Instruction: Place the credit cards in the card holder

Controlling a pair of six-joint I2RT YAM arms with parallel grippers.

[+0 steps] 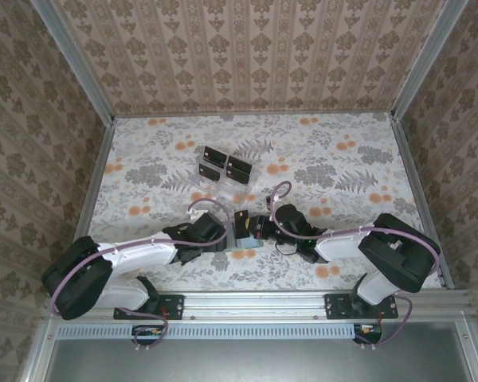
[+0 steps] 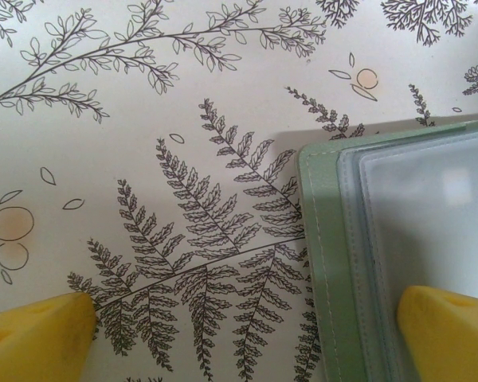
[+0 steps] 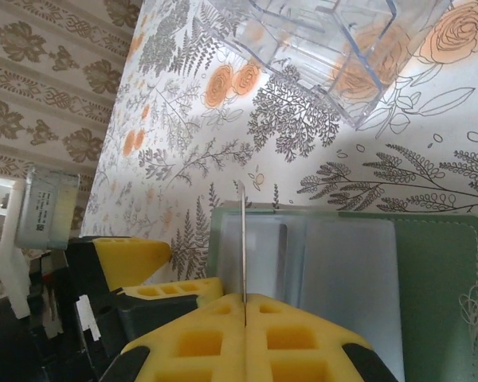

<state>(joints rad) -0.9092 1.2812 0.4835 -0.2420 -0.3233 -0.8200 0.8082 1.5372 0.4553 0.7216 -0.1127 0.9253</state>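
1. A clear rack (image 1: 215, 185) sits toward 11 o'clock from the middle of the floral table (image 1: 350, 159), with black credit cards (image 1: 225, 165) standing in it.
2. The card holder (image 1: 247, 253) lies toward 6 o'clock.
3. The left gripper (image 1: 221, 235) is at the holder's 10 o'clock.
4. The right gripper (image 1: 259, 227), at its 1 o'clock, pinches a single card (image 1: 243, 223).

- The table (image 1: 342, 159) is lit brightly and evenly.
- A soft shadow is cast beside the card holder (image 2: 323, 239).
- Highlights are caught on the clear rack (image 3: 319, 48).
- Yellow fingertips (image 2: 40, 338) are blurred.
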